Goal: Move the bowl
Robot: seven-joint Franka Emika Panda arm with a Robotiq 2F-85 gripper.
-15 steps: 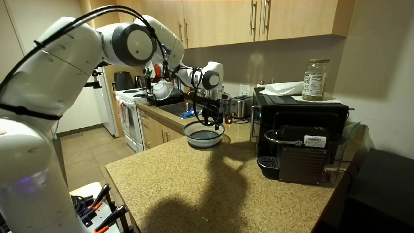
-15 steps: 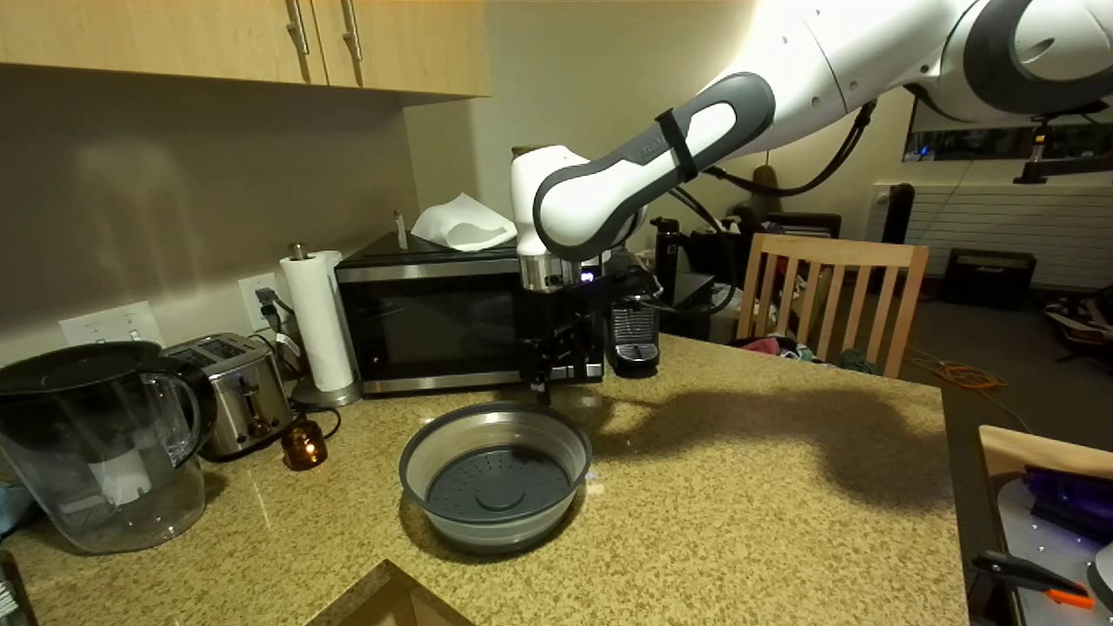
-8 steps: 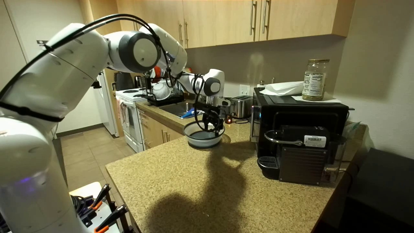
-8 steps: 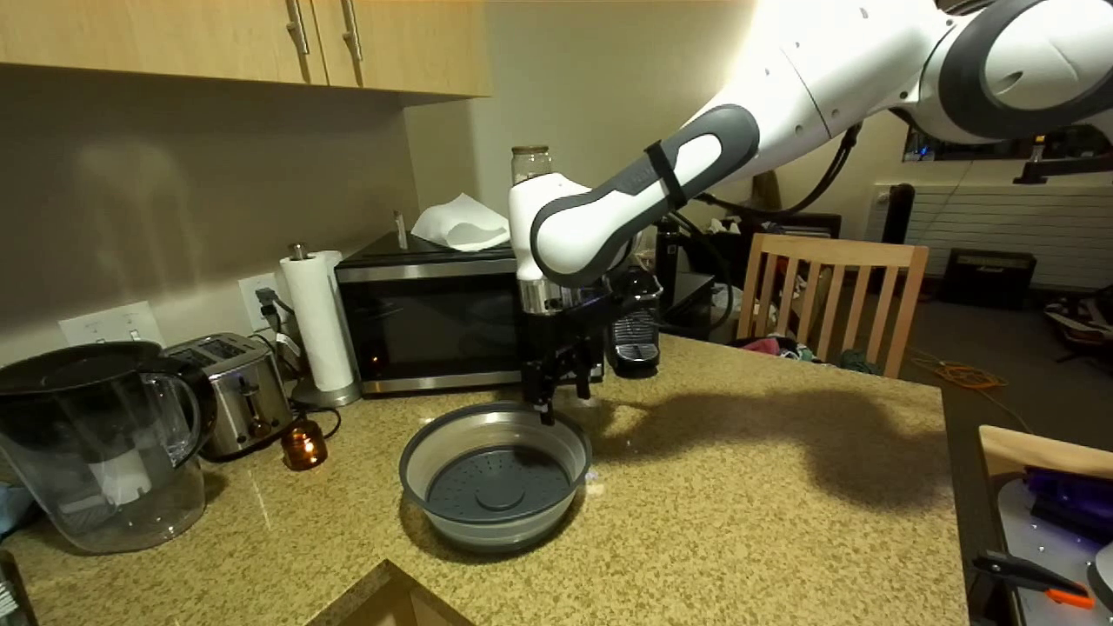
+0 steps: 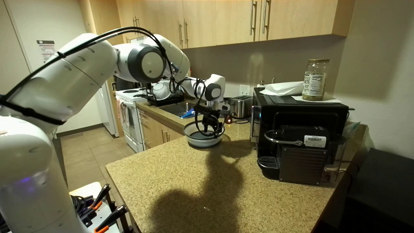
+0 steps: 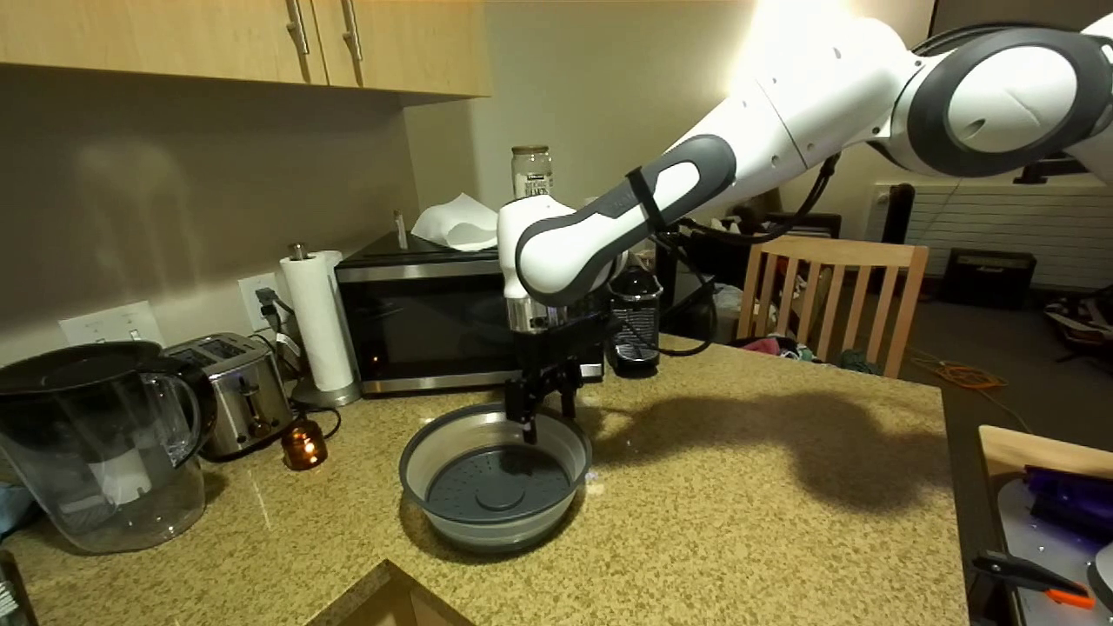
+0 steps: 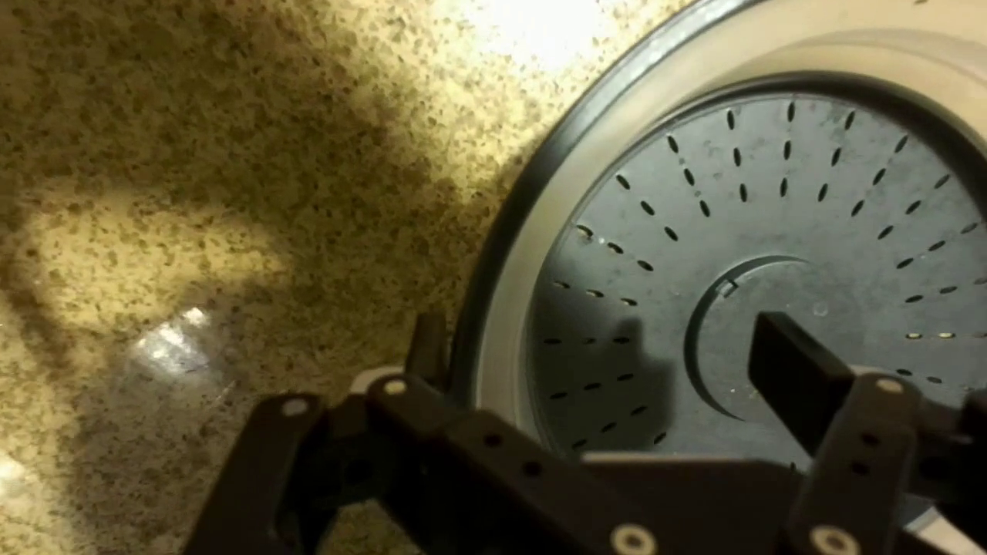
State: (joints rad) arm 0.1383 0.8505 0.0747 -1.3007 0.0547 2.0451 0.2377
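The bowl (image 6: pixel 504 532) is wide and round, with a pale wall, a dark rim and a grey slotted floor. It stands upright on the counter in both exterior views (image 5: pixel 203 142) and fills the right of the wrist view (image 7: pixel 779 220). My gripper (image 6: pixel 549 419) is open and empty, pointing down at the bowl's rim on the microwave side; it also shows at the bowl in an exterior view (image 5: pixel 213 131). In the wrist view, my gripper (image 7: pixel 609 358) has its left finger outside the rim over the counter and its right finger over the bowl's inside. I cannot tell whether a finger touches the rim.
A black microwave (image 6: pixel 435 335) stands close behind the bowl, with a coffee machine (image 5: pixel 302 155) beside it. A toaster (image 6: pixel 239 391), a paper towel roll (image 6: pixel 317 326), an amber jar (image 6: pixel 304 445) and a water pitcher (image 6: pixel 96 452) stand along the wall. A sink (image 5: pixel 176 108) lies beyond.
My gripper has moved down to the bowl's rim and over toward the bowl's middle, with one finger now over the bowl's inside. The bowl has not moved.
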